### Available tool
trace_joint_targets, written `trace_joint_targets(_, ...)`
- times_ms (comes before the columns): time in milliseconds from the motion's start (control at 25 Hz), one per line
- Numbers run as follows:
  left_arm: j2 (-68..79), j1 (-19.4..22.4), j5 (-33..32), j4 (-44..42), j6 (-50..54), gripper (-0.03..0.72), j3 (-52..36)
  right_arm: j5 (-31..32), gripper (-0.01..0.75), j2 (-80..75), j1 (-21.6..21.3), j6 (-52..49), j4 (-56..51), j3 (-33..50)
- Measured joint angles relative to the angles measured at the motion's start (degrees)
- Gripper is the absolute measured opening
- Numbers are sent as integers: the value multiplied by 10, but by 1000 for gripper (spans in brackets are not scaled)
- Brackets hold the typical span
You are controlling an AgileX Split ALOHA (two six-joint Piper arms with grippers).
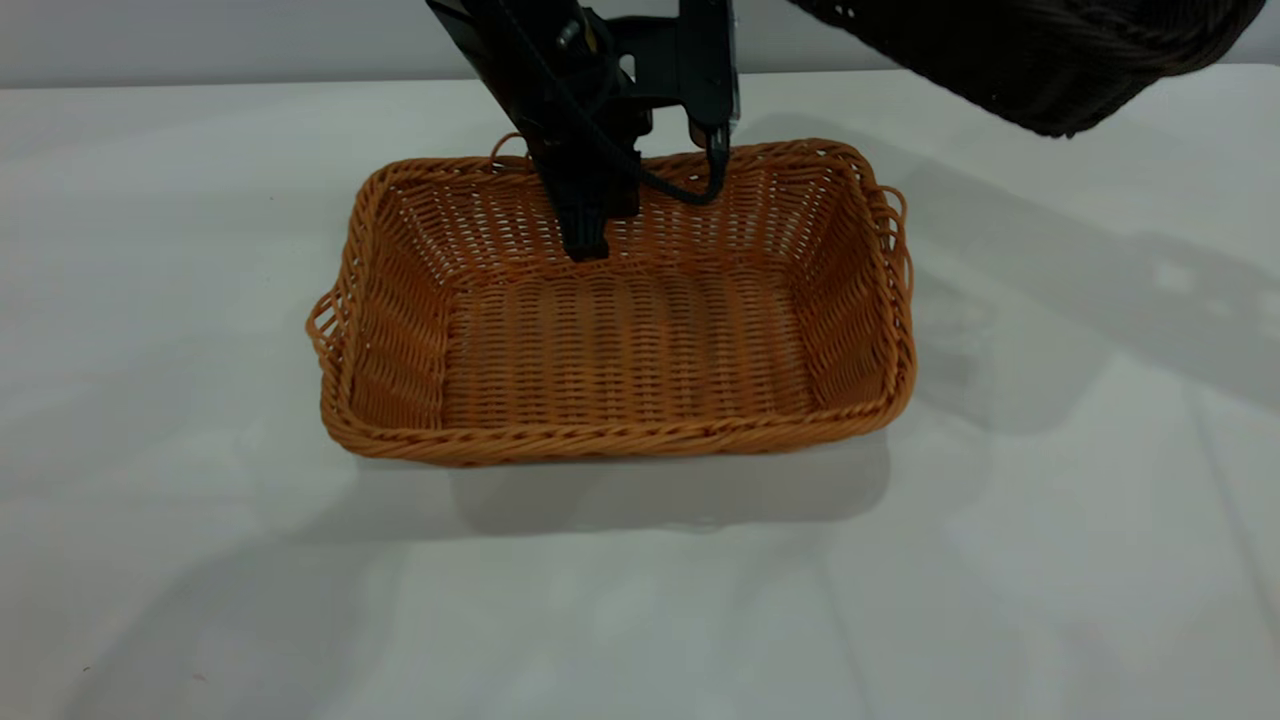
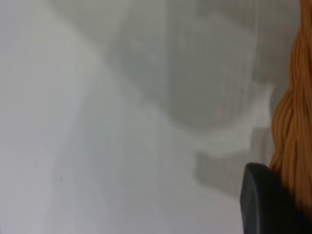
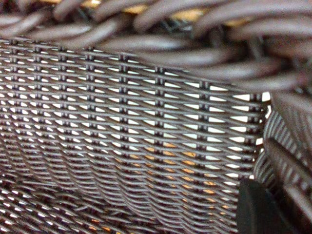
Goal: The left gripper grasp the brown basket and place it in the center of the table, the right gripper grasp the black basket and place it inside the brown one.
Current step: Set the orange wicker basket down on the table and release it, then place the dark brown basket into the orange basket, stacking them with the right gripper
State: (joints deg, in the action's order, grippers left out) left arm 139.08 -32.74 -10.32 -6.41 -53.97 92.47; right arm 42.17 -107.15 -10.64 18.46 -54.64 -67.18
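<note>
The brown basket [image 1: 620, 330] sits flat and empty in the middle of the white table [image 1: 180, 330]. My left gripper [image 1: 590, 235] comes down from above at the basket's far wall. One finger is inside against the wall. The other is outside, and in the left wrist view that fingertip [image 2: 265, 204] lies against the braided rim [image 2: 292, 122], so it is shut on the far rim. The black basket [image 1: 1050, 60] hangs tilted in the air at the upper right, above and behind the brown one. The right wrist view is filled by its dark weave [image 3: 136, 122], with one fingertip [image 3: 258, 209] against it. The right gripper is out of the exterior view.
Shadows of the arms and the raised basket fall on the table to the right of the brown basket. Bare tabletop surrounds the basket on all sides. The table's far edge [image 1: 200, 85] meets a grey wall.
</note>
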Motion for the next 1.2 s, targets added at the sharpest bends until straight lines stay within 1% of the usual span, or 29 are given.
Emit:
trace_joint_targets(120,3,-1,7,0,-1,88,0,3,79,0,-9,-1,0,-4)
trace_joint_targets(240,4,-1,12,0,-1,123,0,4,79,0,-17,-2,0,-4)
trace_joint_targets(360,7,-2,23,-1,8,206,0,7,79,0,-22,-2,3,-4)
trace_joint_targets(480,10,-4,37,-1,20,328,-1,9,79,0,-26,-2,4,-4)
trace_joint_targets(560,3,-6,37,-1,22,391,-2,9,79,0,-26,-2,4,-4)
trace_joint_targets(600,-4,-6,36,-1,23,415,-2,10,79,0,-28,-2,4,-5)
trace_joint_targets(680,-24,-6,18,-1,23,439,-3,12,80,0,-35,-2,4,-8)
trace_joint_targets(760,-56,-6,-20,-1,24,447,-3,12,80,0,-42,-2,2,-10)
trace_joint_targets(840,-95,-6,-79,-1,24,447,-3,12,80,0,-48,-2,-1,-10)
trace_joint_targets(1000,-196,-6,-245,-1,24,447,-3,18,81,0,-51,-1,-1,-16)
trace_joint_targets(1080,-249,-6,-326,-1,24,443,-3,25,81,0,-45,1,-1,-19)
trace_joint_targets(1160,-309,-6,-380,-1,24,434,-3,29,81,0,-28,3,2,-21)
trace_joint_targets(1200,-338,-6,-402,-1,24,428,-3,31,81,0,-12,3,10,-21)
